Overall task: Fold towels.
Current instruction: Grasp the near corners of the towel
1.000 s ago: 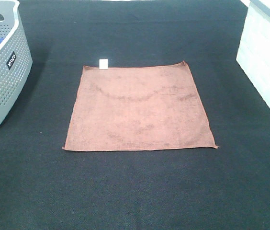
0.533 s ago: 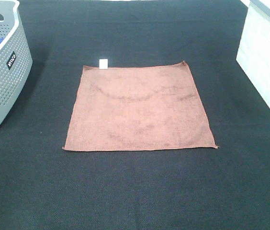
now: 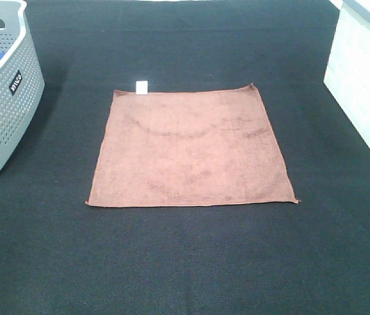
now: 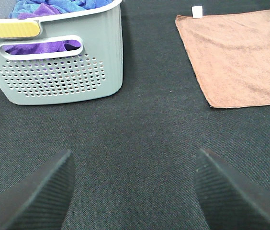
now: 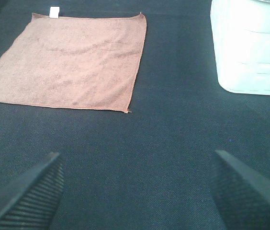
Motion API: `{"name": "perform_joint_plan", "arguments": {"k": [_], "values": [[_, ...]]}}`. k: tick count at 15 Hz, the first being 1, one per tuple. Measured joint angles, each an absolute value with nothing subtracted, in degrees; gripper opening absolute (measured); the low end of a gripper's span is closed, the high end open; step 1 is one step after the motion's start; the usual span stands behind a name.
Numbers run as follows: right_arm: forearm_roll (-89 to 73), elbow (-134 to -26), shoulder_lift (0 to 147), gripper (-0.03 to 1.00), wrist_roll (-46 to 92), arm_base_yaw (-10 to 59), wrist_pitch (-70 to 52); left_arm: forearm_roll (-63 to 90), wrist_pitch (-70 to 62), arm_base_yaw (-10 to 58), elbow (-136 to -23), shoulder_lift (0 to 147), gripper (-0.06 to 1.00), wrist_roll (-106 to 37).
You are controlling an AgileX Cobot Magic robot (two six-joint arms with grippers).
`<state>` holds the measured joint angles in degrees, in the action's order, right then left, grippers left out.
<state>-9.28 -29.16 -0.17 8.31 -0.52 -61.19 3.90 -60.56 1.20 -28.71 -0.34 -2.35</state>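
Desk: a dark, finely woven covering point(image 3: 185, 262) over all the surface I can see, flat, with no folds.
Left side of desk: a grey perforated basket point(image 3: 4, 111) with a pale rim and a cut-out handle. It holds blue and purple cloths point(image 4: 53, 7). A yellow strip point(image 4: 10, 29) sits on its rim.
Right side of desk: a white bin point(image 3: 362, 85) with ribbed walls, standing on the covering. I cannot see its contents.
Room: nothing beyond the desk is visible in any view.
Towel: one rust-brown square point(image 3: 188, 147), spread flat in a single layer in the middle of the desk, between basket and bin and well apart from both.
Towel details: a small white tag point(image 3: 142, 86) juts from the far edge near the far-left corner. A faint curved mark crosses the far half. The far-right corner tip is slightly peaked.
Left jaws: spread wide with nothing between them, ribbed pads point(image 4: 29, 194) over bare covering. The basket is ahead and the towel lies towards the middle of the desk, well apart from me.
Right jaws: spread wide and holding nothing, pads point(image 5: 25, 199) over bare covering. The towel is ahead towards the middle of the desk, with no contact, and the bin is ahead on the outer side.
High view: neither of my arms shows in it.
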Motion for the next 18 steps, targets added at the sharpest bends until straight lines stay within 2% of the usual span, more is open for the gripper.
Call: {"name": "perform_joint_plan", "arguments": {"k": [18], "values": [[-9.28, -29.16, -0.17, 0.79, 8.31, -0.52, -61.19, 3.90, -60.56, 1.20, -28.71, -0.34, 0.68, -2.35]]}}
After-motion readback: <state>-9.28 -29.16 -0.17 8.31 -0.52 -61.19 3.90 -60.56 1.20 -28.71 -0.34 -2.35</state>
